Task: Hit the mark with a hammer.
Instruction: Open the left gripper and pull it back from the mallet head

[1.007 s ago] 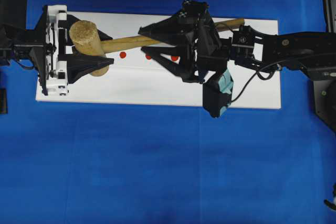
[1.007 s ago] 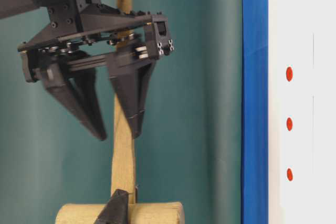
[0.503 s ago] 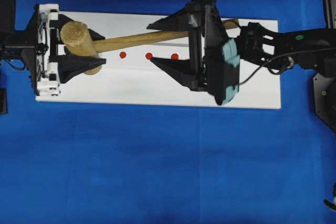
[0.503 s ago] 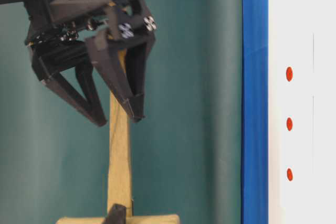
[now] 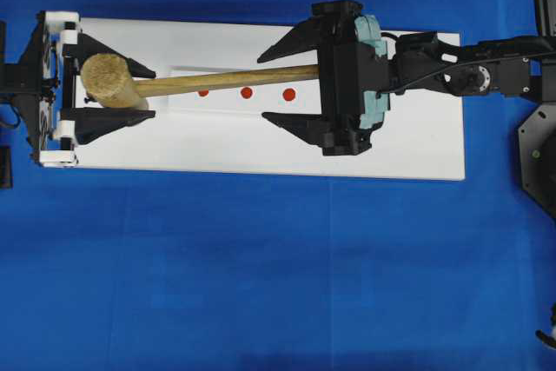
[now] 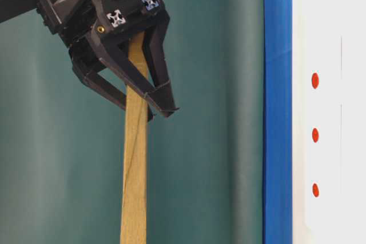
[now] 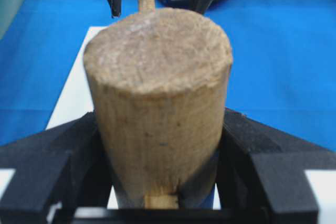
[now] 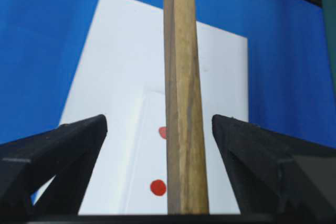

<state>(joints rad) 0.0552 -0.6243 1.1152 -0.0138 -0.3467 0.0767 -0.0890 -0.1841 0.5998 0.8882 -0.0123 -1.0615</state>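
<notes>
Light wood marks the hammer [image 5: 113,80], which is held above the white board [image 5: 417,149] lying on the blue desk [image 5: 261,284]. Taking that board as the landmark: the hammer's thick cylindrical head sits over the board's left end, and its long squared handle runs from there toward the board's right half, passing over or just beside the row of three red dots [image 5: 247,92] near the board's middle.

The left gripper [image 5: 109,84] is at the board's left end, its black fingers [image 7: 58,156] clamped on the hammer's head from both sides; the left wrist view shows the head [image 7: 157,103] wedged between them, end face toward the camera.

The right gripper [image 5: 287,80] hangs over the board's right half with its fingers [image 8: 58,150] spread wide apart. The handle [image 8: 181,103] runs through the gap nearer the right-hand finger, clear of both fingers in the right wrist view, with one side of the handle darker than the other. Two red dots [image 8: 157,187] show on the board beneath, just left of the handle in that view.

In the table-level view the right gripper [image 6: 154,104] straddles the handle [image 6: 135,158] well away from the board's surface, where the three red dots [image 6: 315,135] line up.
</notes>
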